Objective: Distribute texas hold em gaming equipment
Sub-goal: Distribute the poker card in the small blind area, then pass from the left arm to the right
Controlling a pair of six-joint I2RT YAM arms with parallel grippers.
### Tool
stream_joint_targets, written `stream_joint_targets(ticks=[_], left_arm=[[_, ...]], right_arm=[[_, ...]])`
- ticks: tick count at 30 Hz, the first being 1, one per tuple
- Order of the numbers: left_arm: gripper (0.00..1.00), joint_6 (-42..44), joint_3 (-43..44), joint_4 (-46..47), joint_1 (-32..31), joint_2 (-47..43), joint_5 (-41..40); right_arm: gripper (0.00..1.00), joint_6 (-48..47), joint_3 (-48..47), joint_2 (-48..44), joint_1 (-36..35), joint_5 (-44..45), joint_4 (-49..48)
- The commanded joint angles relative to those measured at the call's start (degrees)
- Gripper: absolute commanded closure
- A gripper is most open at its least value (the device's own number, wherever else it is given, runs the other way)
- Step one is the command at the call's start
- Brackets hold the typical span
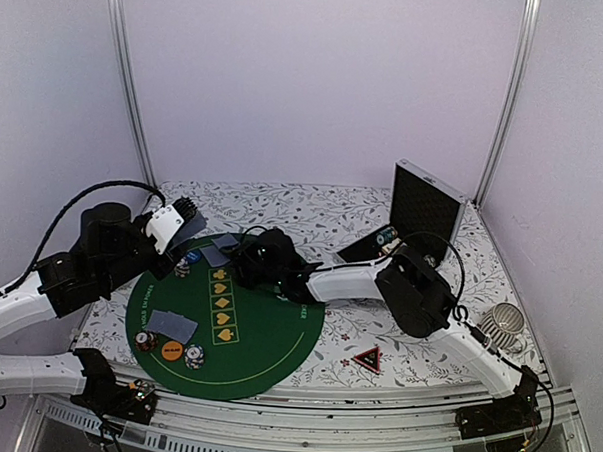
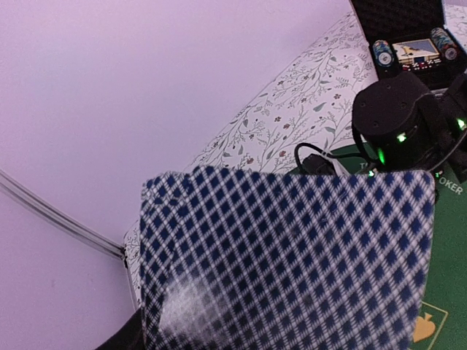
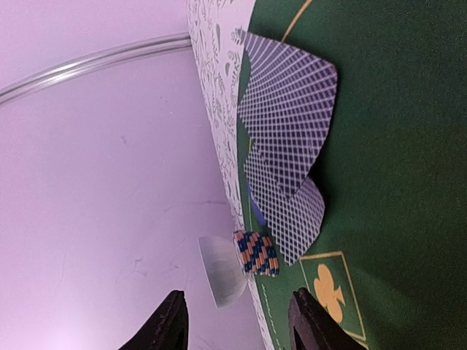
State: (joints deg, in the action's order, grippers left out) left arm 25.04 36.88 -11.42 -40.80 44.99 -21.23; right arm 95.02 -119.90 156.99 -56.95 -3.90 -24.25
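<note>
On a floral-print tabletop (image 1: 283,200), a round green felt mat (image 1: 266,355) printed with gold suit symbols carries the game pieces. The right hand (image 3: 237,313) hangs released over the mat's far left part, its dark fingers spread with nothing between them. Just beyond them lie two overlapping cards (image 3: 288,109) with fine blue lattice backs, a striped chip stack (image 3: 257,253) and a clear disc (image 3: 222,270) at the felt's edge. The left hand (image 1: 182,213), raised at the far left, grasps a deck of blue-checked playing cards (image 2: 284,255) that blocks most of its own wrist view. Near the mat's near left rim sit two more cards, an orange disc (image 1: 171,352) and two small chip stacks (image 1: 194,356). A red-black triangle token (image 1: 367,358) rests on the print to the right. An open black case (image 1: 423,201) stands far right, and a white ribbed cup (image 1: 504,322) sits at the right edge.
</note>
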Motion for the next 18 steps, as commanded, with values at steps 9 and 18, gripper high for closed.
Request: stream_joint_targets(ticks=[9, 18], left_arm=[[0.47, -0.3, 0.5, 0.5, 0.6, -0.3, 4.1], [0.47, 2.1, 1.8, -4.1, -2.9, 0.9, 12.1]], right_arm=[[0.50, -32.8, 24.3, -25.8, 2.9, -8.7, -3.0], [0.25, -66.1, 38.4, -49.9, 6.9, -14.5, 9.6]])
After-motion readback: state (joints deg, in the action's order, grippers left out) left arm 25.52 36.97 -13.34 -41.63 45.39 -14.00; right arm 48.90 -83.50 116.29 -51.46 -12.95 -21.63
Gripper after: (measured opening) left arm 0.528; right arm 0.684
